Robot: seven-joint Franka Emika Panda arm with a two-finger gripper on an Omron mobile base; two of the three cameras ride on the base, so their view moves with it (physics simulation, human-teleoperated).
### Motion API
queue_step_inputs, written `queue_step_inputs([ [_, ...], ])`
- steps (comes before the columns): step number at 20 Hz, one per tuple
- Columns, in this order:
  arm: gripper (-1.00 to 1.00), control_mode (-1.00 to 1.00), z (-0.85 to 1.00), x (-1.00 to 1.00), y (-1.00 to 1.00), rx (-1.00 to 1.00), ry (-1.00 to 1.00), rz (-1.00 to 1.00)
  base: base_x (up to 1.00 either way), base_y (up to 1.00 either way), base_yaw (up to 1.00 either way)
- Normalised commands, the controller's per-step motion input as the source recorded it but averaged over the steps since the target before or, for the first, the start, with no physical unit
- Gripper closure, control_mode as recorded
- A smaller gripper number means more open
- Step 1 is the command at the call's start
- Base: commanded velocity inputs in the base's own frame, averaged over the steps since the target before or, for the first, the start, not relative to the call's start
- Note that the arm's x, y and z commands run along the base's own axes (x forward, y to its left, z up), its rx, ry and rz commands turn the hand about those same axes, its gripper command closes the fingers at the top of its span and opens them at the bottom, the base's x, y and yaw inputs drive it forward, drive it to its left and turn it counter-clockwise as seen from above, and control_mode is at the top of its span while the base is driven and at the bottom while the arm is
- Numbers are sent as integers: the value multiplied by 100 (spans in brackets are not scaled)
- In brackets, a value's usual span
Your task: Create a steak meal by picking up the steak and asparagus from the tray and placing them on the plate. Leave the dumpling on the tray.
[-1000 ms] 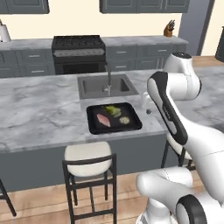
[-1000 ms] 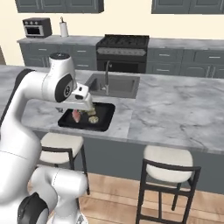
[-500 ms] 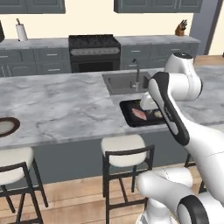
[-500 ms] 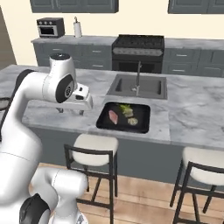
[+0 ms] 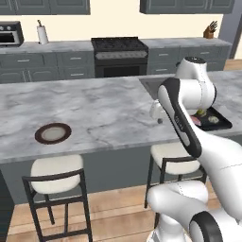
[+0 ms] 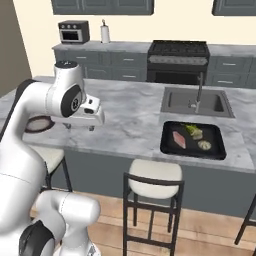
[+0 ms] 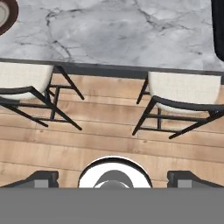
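Note:
The black tray (image 6: 214, 135) lies on the island counter in front of the sink. It holds the pink-red steak (image 6: 179, 139), the yellow-green asparagus (image 6: 194, 131) and the pale dumpling (image 6: 204, 145). The brown-rimmed plate (image 5: 53, 133) sits far to the left near the counter's front edge, also plate (image 7: 3, 15) at a corner of the hand view. My gripper (image 6: 80, 127) hangs open and empty above the floor in front of the counter, pointing down, gripper (image 7: 113, 178). In the left base view my arm hides part of the tray (image 5: 223, 124).
The sink (image 6: 196, 101) with its faucet lies behind the tray. Two white-seated stools (image 7: 183, 94) stand under the counter's front edge over the wooden floor. A stove (image 5: 120, 56) and grey cabinets line the back wall. Bare marble counter (image 5: 104, 108) stretches between plate and tray.
The base has driven left along the island, so the whole scene shifted right. The plate has come into view and the tray has slid toward the right. The gripper stays open.

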Motion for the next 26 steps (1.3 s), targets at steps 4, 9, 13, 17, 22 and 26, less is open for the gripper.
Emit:
queue_step_inputs([
  [4, -100, 100, 0, 0, 0, 0, 0, 0, 48, 39, -3],
  [9, -100, 100, 0, 0, 0, 0, 0, 0, 57, 23, -2],
  [13, -100, 100, 0, 0, 0, 0, 0, 0, 61, 7, -1],
  [17, -100, 100, 0, 0, 0, 0, 0, 0, 60, 6, -1],
  [22, -100, 100, 0, 0, 0, 0, 0, 0, 38, 0, 0],
  [26, -100, -100, 0, 1, 0, 0, 0, 0, 0, 0, 0],
])
